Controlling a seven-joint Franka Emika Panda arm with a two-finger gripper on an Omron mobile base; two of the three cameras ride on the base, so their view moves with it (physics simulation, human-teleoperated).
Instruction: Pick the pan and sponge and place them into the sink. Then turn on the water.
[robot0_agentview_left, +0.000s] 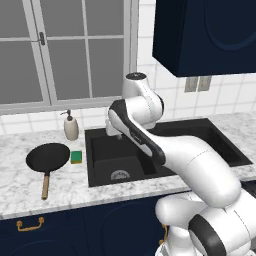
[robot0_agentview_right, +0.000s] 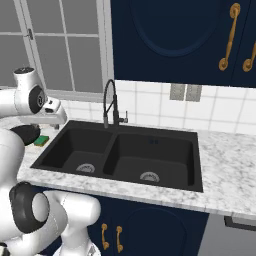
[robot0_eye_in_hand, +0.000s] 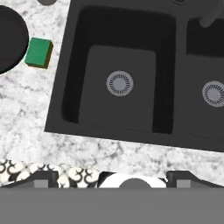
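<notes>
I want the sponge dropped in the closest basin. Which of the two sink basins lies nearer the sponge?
The left basin, the one beside the sponge and pan. The other basin lies past the dividing ridge, farther from both.

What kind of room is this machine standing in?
A kitchen, rendered rather than real: a black double sink set in a marble counter, a frying pan beside it, and navy cabinets above.

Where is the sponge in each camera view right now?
Left base view: sponge on the counter, between the pan and the sink.
Right base view: far left, beside the sink's left rim.
Hand view: upper left.
Shared landmark: the left basin's drain.
</notes>
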